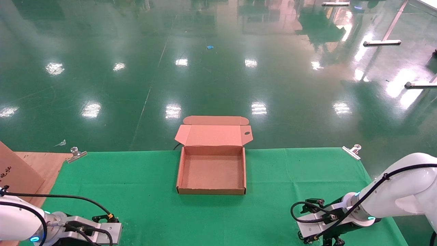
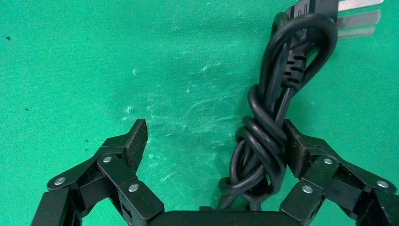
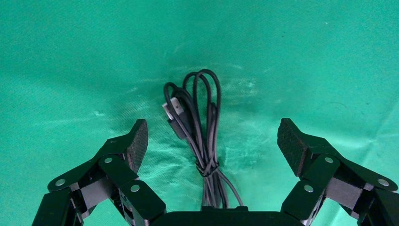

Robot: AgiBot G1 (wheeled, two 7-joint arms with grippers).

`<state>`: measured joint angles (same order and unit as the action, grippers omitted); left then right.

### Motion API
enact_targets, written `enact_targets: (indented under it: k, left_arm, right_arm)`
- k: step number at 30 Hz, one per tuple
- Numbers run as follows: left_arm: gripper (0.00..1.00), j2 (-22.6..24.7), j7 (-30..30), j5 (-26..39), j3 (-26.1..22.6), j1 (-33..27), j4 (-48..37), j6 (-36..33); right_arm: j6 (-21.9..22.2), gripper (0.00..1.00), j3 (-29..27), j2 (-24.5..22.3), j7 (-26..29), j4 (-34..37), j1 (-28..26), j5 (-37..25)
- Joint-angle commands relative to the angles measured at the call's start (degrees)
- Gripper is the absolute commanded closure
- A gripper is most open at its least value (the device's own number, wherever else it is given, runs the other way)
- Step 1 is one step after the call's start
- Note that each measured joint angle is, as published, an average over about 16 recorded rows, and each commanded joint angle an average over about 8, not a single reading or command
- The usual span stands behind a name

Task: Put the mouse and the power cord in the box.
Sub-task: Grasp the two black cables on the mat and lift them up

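Head view: the box (image 1: 211,171) sits open on the green cloth (image 1: 136,191) at the middle of the table, its flap lid (image 1: 213,134) folded back toward the far edge and its brown floor bare. The left arm (image 1: 20,222) comes in at the near left corner and the right arm (image 1: 399,191) at the near right corner, both low over the cloth and well apart from the box. Two metal clips (image 1: 76,154) pin the cloth at its far corners. The cord and the mouse are hidden from here.

Left wrist view: the left gripper (image 2: 214,141) is spread wide over the cloth, with nothing clamped. The power cord (image 2: 273,127), a thick black bundle knotted around itself, lies between the fingers, close against one pad (image 2: 294,146), while the other pad (image 2: 137,141) stands well clear of it. Its plug end with flat metal prongs (image 2: 357,19) lies beyond the fingertips.

Right wrist view: the right gripper (image 3: 211,141) is also wide open and grips nothing. A thin black wire (image 3: 197,122), bundled and tied, with a flat connector (image 3: 171,110), lies on the cloth midway between the pads, touching neither. The mouse body itself does not show.
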<state>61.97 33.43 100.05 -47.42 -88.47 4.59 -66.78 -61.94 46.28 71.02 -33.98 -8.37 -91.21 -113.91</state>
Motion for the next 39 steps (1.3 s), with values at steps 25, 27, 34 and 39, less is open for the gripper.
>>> enact_targets:
  k: [25,27,34,39]
  left_arm:
    - [1.00,-0.76,4.56,-1.30,0.85,-1.38,-3.28,-6.30]
    - [1.00,-0.85,4.89,-1.35,0.88,-1.54,-3.40,-7.76]
    - [1.00,-1.25,6.00,-1.45,0.92,-1.80,-3.86,-12.30]
    - [1.00,-1.32,6.44,-1.53,0.97,-1.56,-4.15,-13.39]
  right_arm:
    - [-0.22,1.00,-0.65,1.73,-4.37,7.23,-2.35,0.99]
    - [-0.37,1.00,-0.62,1.74,-4.51,7.39,-2.41,0.95]
    - [-1.01,1.00,-0.65,1.62,-5.00,7.79,-2.47,1.00]
    - [-1.43,1.00,-0.72,1.34,-5.27,8.05,-2.42,1.09]
